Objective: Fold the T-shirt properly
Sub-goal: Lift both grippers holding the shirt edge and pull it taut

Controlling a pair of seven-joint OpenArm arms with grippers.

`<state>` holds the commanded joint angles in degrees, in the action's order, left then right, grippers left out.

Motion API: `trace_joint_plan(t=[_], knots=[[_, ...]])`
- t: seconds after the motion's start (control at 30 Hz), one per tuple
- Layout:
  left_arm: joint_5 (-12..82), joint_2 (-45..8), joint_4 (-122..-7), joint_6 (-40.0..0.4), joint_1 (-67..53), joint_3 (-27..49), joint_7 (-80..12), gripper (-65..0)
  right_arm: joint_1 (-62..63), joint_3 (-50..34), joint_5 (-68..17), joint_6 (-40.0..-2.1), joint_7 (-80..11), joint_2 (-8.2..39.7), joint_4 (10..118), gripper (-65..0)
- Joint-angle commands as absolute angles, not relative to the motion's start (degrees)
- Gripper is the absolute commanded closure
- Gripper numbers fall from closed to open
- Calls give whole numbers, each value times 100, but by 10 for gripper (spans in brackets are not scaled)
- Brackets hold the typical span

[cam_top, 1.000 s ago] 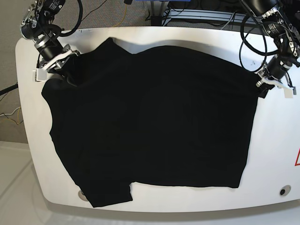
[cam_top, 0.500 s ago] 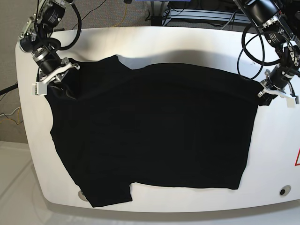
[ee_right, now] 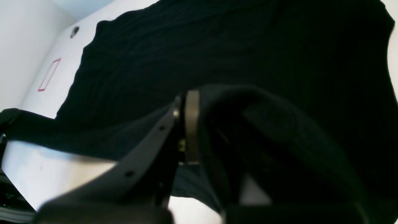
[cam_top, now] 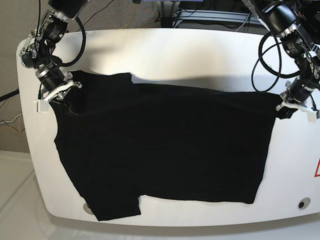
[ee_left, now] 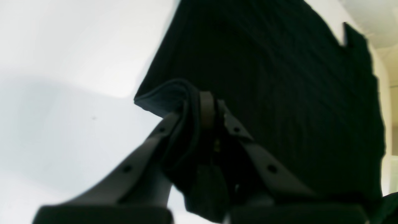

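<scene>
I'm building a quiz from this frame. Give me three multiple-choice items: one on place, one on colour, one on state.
1. Where does the left gripper hold the T-shirt?
A. near hem
B. far corner, base view's right
C. middle

2. What colour is the T-shirt?
A. black
B. red
C. white

3. What state is the right gripper in?
A. open above the table
B. out of view
C. shut on cloth

Answers: 1 B, it sits at that far corner. 2 A, plain black throughout. 3 C, the right wrist view shows fabric pinched.
</scene>
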<state>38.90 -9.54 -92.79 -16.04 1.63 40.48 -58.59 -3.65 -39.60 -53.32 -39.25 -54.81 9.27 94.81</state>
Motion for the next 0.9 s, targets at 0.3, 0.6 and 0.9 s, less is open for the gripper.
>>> trace_joint_plan(t=[0.3,0.6,0.9], knots=[[3556,-769,-9218,-1604,171,3785,-5358,-9,-154,-3960,-5323,-3925,-5473,945,9121,0],[3160,-541,-8945,-1604,189,3407,-5209,-9,13,-3960,-5314,-3925,-5464,1051,8804,0],[2703,-453,-8593,-1604,347,3371,-4884,-9,277,-3960,-4760,-3952,-5455,1068,8813,0]])
